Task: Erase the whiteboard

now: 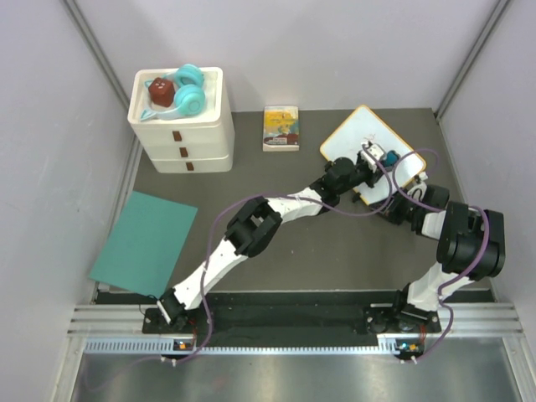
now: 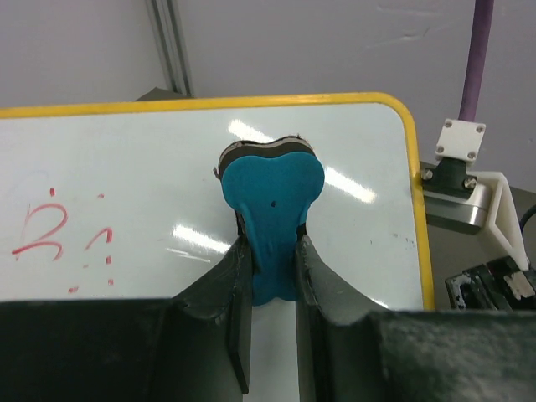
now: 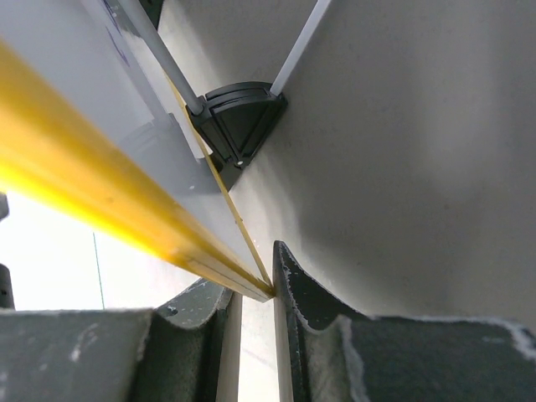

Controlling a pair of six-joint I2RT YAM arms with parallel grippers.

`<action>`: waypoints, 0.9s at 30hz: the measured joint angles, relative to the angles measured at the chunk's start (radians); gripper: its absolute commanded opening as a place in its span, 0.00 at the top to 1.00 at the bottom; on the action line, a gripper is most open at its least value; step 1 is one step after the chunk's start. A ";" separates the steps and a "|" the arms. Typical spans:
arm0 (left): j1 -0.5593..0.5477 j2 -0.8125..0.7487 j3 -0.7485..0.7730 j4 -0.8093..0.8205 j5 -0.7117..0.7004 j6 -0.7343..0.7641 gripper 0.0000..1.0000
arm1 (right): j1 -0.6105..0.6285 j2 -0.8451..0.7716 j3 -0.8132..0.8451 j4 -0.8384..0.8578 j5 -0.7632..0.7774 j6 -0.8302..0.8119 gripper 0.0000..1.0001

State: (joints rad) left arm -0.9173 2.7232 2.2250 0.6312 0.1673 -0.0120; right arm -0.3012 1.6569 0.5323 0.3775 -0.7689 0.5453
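The whiteboard (image 1: 360,134) is white with a yellow-orange frame and lies tilted at the back right. In the left wrist view the whiteboard (image 2: 126,159) carries faint red scribbles (image 2: 42,234) at its left. My left gripper (image 2: 270,251) is shut on a blue eraser (image 2: 272,188), which is pressed against the board near its right edge. The left gripper also shows from above (image 1: 373,159). My right gripper (image 3: 251,289) is shut on the board's yellow edge (image 3: 84,184), beside a black foot (image 3: 239,117). It also shows from above at the board's near edge (image 1: 389,203).
A white drawer unit (image 1: 186,138) with teal headphones (image 1: 188,92) and a dark red object on top stands at the back left. A small yellow picture book (image 1: 281,127) lies at the back middle. A teal sheet (image 1: 144,243) lies at the left. Grey walls enclose the table.
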 measured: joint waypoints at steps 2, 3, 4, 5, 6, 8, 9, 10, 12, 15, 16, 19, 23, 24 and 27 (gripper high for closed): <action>0.006 -0.039 -0.072 0.006 -0.011 -0.001 1.00 | 0.000 0.000 0.000 0.000 0.000 -0.001 1.00; 0.009 -0.049 -0.092 0.009 -0.011 -0.017 1.00 | 0.000 0.000 0.000 0.000 0.000 -0.001 1.00; 0.016 -0.054 -0.105 0.013 -0.008 -0.035 1.00 | 0.000 0.000 0.000 0.000 0.000 -0.001 1.00; 0.026 -0.057 -0.113 0.014 -0.003 -0.052 1.00 | 0.000 0.000 0.000 0.000 0.000 0.000 1.00; 0.037 -0.059 -0.118 0.016 0.000 -0.068 1.00 | 0.000 0.000 0.000 0.000 0.000 0.000 1.00; 0.064 -0.061 -0.124 0.016 0.000 -0.084 1.00 | 0.000 0.000 0.000 0.000 0.000 -0.001 1.00; 0.080 -0.061 -0.125 0.016 -0.003 -0.086 1.00 | 0.000 0.000 0.000 0.000 0.000 -0.002 1.00; 0.098 -0.061 -0.125 0.016 -0.006 -0.087 1.00 | 0.000 0.000 0.000 0.000 0.000 -0.002 1.00; 0.133 -0.061 -0.125 0.012 -0.012 -0.090 1.00 | 0.000 0.000 0.000 0.001 0.000 -0.003 1.00; 0.175 -0.060 -0.122 -0.003 -0.029 -0.090 1.00 | 0.000 0.000 0.000 0.001 0.000 -0.004 1.00; 0.186 -0.054 -0.112 -0.006 -0.035 -0.090 1.00 | 0.000 0.000 0.000 0.001 0.000 -0.004 1.00; 0.200 -0.032 -0.077 -0.006 -0.057 -0.084 1.00 | 0.000 0.000 0.000 0.001 0.000 -0.004 1.00; 0.194 0.027 0.032 -0.004 -0.064 -0.104 1.00 | 0.000 0.000 0.000 0.001 0.000 -0.003 1.00; 0.192 0.048 0.070 -0.008 -0.055 -0.117 1.00 | 0.000 0.000 0.000 0.001 0.000 -0.003 1.00; 0.184 0.093 0.154 -0.007 -0.041 -0.131 1.00 | 0.000 0.000 0.000 0.001 0.000 -0.004 1.00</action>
State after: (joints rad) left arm -0.7330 2.8162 2.3791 0.6243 0.1261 -0.1432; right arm -0.3012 1.6569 0.5323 0.3786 -0.7692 0.5415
